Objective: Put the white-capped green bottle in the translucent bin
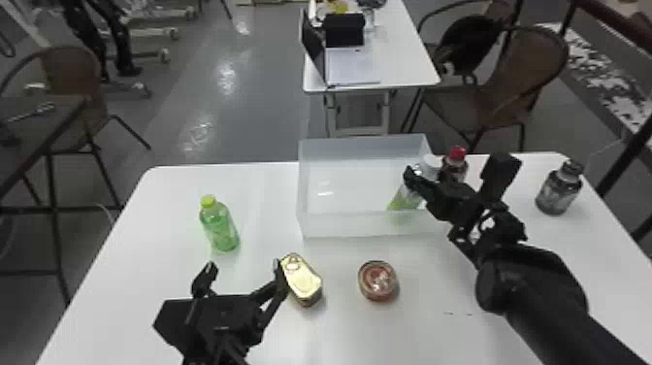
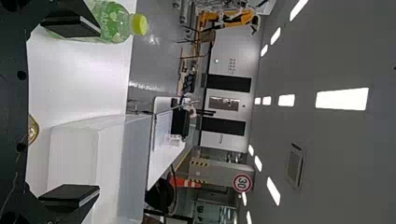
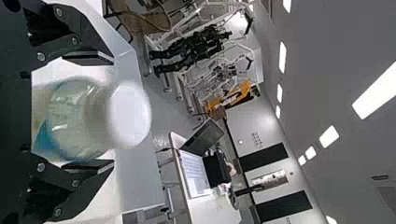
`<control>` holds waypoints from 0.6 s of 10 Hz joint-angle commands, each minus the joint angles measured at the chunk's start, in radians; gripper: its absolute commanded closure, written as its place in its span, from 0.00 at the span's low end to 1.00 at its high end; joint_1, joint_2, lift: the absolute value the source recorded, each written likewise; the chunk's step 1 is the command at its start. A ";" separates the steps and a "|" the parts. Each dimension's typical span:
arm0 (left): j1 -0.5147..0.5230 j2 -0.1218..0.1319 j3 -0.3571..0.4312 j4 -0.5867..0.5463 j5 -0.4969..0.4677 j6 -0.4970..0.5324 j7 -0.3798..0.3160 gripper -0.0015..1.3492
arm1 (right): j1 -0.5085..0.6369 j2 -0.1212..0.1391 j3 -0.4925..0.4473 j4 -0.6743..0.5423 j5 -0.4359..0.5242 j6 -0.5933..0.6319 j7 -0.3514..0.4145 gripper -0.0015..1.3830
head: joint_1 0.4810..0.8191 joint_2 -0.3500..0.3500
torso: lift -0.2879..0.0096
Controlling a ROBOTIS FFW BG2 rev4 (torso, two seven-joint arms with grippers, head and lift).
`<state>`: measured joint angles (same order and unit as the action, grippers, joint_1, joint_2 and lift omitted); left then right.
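Note:
The white-capped green bottle [image 1: 406, 195] leans inside the right part of the translucent bin [image 1: 356, 227]. My right gripper [image 1: 460, 175] is at the bin's right side, its fingers spread, one by the bottle's upper part. In the right wrist view the bottle [image 3: 77, 119] lies between the fingers of the right gripper [image 3: 88, 112], close against one finger, with a gap to the other. My left gripper [image 1: 243, 268] is parked over the near left of the table, open and holding nothing. The left wrist view has this left gripper [image 2: 70, 109] with the bin [image 2: 74, 154] beyond it.
A yellow-capped green bottle [image 1: 220, 228] stands left of the bin. An oval gold can [image 1: 303, 281] and a round can [image 1: 378, 281] sit in front of it. The red-capped bottle [image 1: 455, 165] is behind the right gripper; a dark bottle [image 1: 558, 190] stands far right.

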<state>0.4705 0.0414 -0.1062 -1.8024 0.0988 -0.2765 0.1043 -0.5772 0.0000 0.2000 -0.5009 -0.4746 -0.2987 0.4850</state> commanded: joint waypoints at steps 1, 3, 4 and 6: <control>0.002 -0.001 0.000 0.000 0.001 -0.001 0.000 0.09 | 0.004 0.001 -0.001 -0.004 0.001 0.003 0.000 0.34 | 0.63 0.64 | 0.82; 0.002 -0.001 0.000 0.000 -0.001 -0.006 0.000 0.09 | 0.040 0.001 -0.001 -0.068 0.001 0.004 -0.003 0.34 | 0.63 0.64 | 0.82; 0.002 -0.001 -0.001 0.000 -0.005 -0.009 0.000 0.09 | 0.123 0.001 -0.001 -0.228 0.024 0.052 -0.051 0.34 | 0.63 0.64 | 0.82; 0.000 -0.005 -0.003 0.000 -0.010 -0.010 0.000 0.09 | 0.344 -0.049 -0.002 -0.646 0.126 0.130 -0.215 0.34 | 0.63 0.64 | 0.82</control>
<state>0.4703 0.0384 -0.1092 -1.8024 0.0896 -0.2865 0.1042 -0.2935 -0.0350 0.1977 -1.0333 -0.3801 -0.1840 0.2690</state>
